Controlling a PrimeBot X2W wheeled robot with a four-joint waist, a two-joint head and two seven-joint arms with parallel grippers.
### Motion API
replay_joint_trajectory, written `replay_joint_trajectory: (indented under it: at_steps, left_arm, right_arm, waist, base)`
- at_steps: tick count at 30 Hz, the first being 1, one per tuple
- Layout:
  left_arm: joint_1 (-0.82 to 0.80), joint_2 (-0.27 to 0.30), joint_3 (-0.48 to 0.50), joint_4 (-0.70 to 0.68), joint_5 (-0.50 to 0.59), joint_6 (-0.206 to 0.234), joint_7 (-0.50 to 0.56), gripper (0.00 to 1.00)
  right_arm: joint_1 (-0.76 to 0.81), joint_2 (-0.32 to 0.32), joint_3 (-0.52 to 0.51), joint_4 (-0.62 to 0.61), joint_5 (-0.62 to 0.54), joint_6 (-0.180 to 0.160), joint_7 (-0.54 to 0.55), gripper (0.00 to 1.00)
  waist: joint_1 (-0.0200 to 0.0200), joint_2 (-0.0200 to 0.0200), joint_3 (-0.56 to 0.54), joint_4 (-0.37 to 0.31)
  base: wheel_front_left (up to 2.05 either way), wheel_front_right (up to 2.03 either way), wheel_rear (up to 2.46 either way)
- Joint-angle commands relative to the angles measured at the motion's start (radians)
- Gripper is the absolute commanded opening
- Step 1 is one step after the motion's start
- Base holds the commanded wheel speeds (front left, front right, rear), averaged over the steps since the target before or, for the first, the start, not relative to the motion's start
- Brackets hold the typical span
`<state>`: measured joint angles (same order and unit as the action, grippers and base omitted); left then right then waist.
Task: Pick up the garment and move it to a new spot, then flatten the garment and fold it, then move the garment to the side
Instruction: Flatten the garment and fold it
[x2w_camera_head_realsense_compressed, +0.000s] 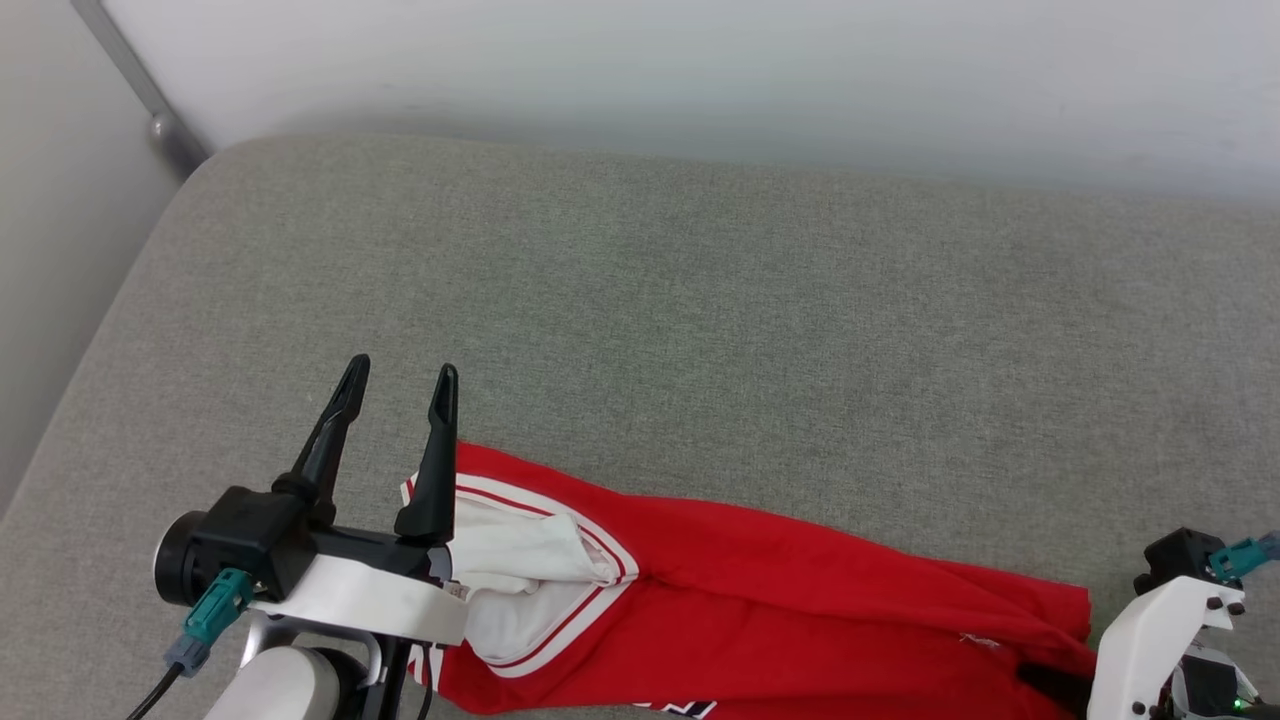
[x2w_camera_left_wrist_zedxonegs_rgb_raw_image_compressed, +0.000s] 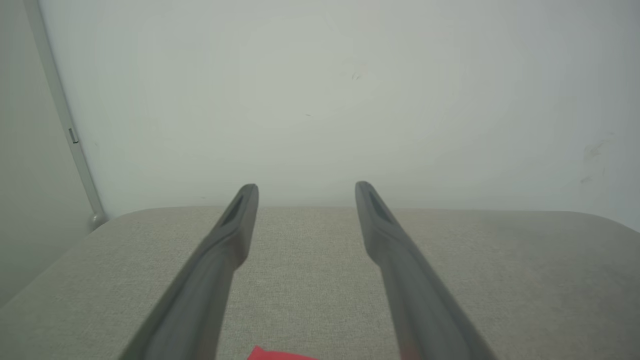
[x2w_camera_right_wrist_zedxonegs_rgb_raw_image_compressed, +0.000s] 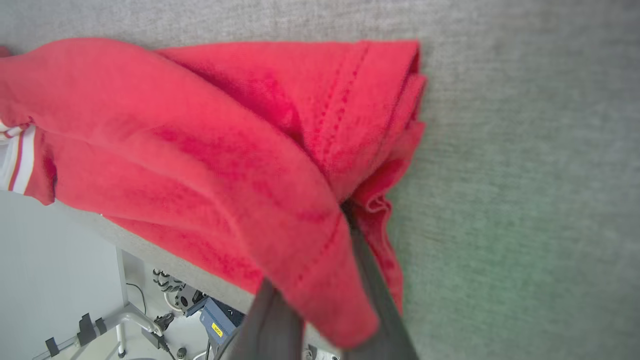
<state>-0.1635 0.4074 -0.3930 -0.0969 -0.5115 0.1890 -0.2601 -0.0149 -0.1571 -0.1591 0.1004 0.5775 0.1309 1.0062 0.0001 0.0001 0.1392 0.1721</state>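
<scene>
1. Work surface: a grey padded surface (x2w_camera_head_realsense_compressed: 700, 300) backed by a pale wall (x2w_camera_head_realsense_compressed: 700, 60).
2. Garment (x2w_camera_head_realsense_compressed: 800, 580): in the head view it lies bunched lengthwise along the near edge of the surface, running from about 7 o'clock to 4 o'clock. The end with the white sleeve and striped trim is at 7 o'clock and the red hem end is at 4 o'clock.
3. Left gripper (x2w_camera_head_realsense_compressed: 403, 372): at 8 o'clock in the head view, with its fingers spread wide and pointing to 12 o'clock. Nothing is between the fingers. Its right finger overlaps the sleeve end in this view; contact cannot be confirmed.
4. Left wrist view: the spread fingers point across bare padding toward the wall, and a red corner of the garment (x2w_camera_left_wrist_zedxonegs_rgb_raw_image_compressed: 280, 355) shows at 6 o'clock.
5. Right gripper (x2w_camera_right_wrist_zedxonegs_rgb_raw_image_compressed: 348, 210): in the right wrist view the fingers come together at their tips, pinching a fold of the garment (x2w_camera_right_wrist_zedxonegs_rgb_raw_image_compressed: 200, 150) near its hem. Fabric drapes over both fingers.
6. Right arm, head view: the white housing shows at 4 o'clock, beside the hem end.
</scene>
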Motion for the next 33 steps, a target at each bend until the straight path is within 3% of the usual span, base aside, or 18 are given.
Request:
replay_joint_trajectory:
  at_steps: [1,10,17,27,33]
  left_arm:
    - [0.002,-0.002,-0.002,0.004,0.004,-0.002,-0.005,1.00]
    - [0.031,0.010,0.005,0.017,0.002,0.010,-0.005,1.00]
    - [0.068,0.027,0.017,0.000,-0.003,0.033,0.009,1.00]
    - [0.122,0.044,0.020,-0.032,-0.011,0.065,0.037,1.00]
    - [0.135,0.050,0.019,-0.040,-0.017,0.071,0.047,1.00]
  right_arm:
    - [-0.004,-0.007,0.016,0.017,0.011,0.000,-0.007,0.00]
    - [-0.010,-0.086,0.043,-0.049,0.054,0.000,-0.089,0.00]
    - [0.020,-0.141,-0.036,-0.053,0.025,0.000,-0.122,0.00]
    - [0.024,-0.100,-0.297,-0.073,-0.022,0.000,-0.067,0.00]
    - [-0.018,0.033,-0.336,-0.112,0.090,0.000,0.118,0.00]
  waist:
    - [-0.0001,-0.0001,-0.003,0.001]
    - [-0.0001,-0.0001,-0.044,-0.010]
    - [-0.0001,-0.0001,-0.086,-0.045]
    - [-0.0001,-0.0001,-0.123,-0.092]
    - [-0.0001,-0.0001,-0.142,-0.107]
  base:
    - [0.00,0.00,0.00]
    - [0.00,0.00,0.00]
    - [0.00,0.00,0.00]
    - [0.00,0.00,0.00]
    - [0.00,0.00,0.00]
